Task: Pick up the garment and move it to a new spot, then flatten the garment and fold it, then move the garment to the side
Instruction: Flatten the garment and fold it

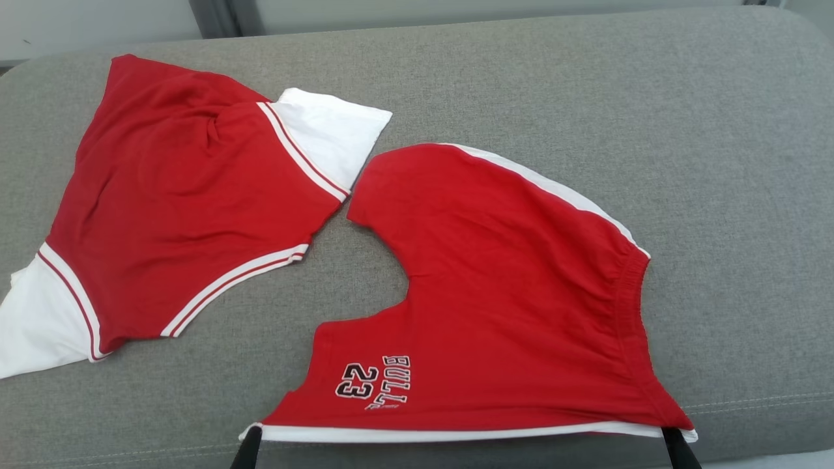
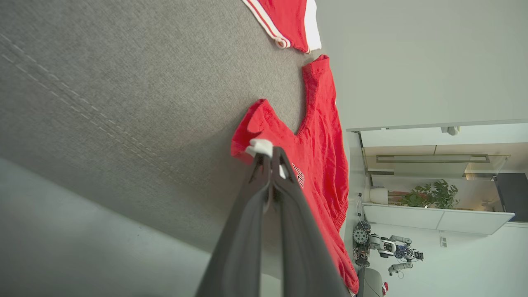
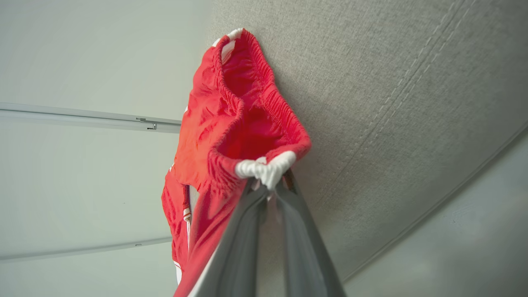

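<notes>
A grey fabric cushion (image 1: 586,85) is seen from above, and its woven surface takes up most of the head view. A pale wall (image 1: 98,26) is seen behind its far edge. In the left wrist view a bright room is shown beyond the cushion, with a white counter (image 2: 437,218), a leafy plant (image 2: 429,194) and another robot (image 2: 383,247) on the floor.

A pair of red shorts (image 1: 515,293) is laid flat on the right half of the cushion, towards the front. Its gathered waistband is turned to the right, and "BULLS 23" is printed by the near left corner. A red shirt (image 1: 182,215) with white sleeves is spread on the left part. One sleeve lies just beside the far corner of the shorts, with a narrow strip of cushion between them.

The white-trimmed near edge of the shorts lies close to the cushion's front, beside a stitched seam (image 1: 749,404). Bare cushion is left open behind the shorts and to their right.

The left gripper (image 1: 247,453) is raised from the bottom edge to the near left corner of the shorts. In its wrist view the dark fingers are pressed together on the white hem. The right gripper (image 1: 677,449) is placed at the near right corner. In its wrist view it is clamped on a bunched bit of white trim, and the waistband gapes open behind it.
</notes>
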